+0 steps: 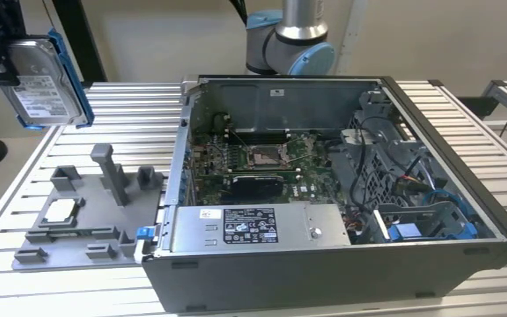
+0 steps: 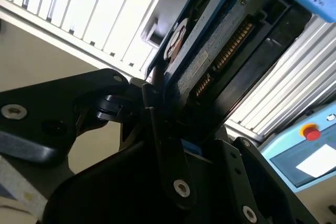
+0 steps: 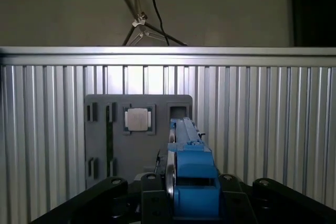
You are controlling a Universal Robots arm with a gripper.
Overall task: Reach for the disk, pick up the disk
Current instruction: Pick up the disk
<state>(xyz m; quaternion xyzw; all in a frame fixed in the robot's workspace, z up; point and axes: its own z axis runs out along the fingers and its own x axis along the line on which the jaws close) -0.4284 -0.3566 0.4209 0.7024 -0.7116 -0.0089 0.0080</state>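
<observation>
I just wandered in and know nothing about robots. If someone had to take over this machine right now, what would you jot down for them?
Gripper: shut on the disk.
Disk: held upright in the air, above the grey tray, to the exterior view's left of the open computer case.
Done: disk reached and lifted clear of the table.
Left: nothing of the pick-up, as far as it shows.

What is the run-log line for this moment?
hand: shut on the disk | disk: held in the air, above grey fixture | computer case: open, beside fixture
</observation>
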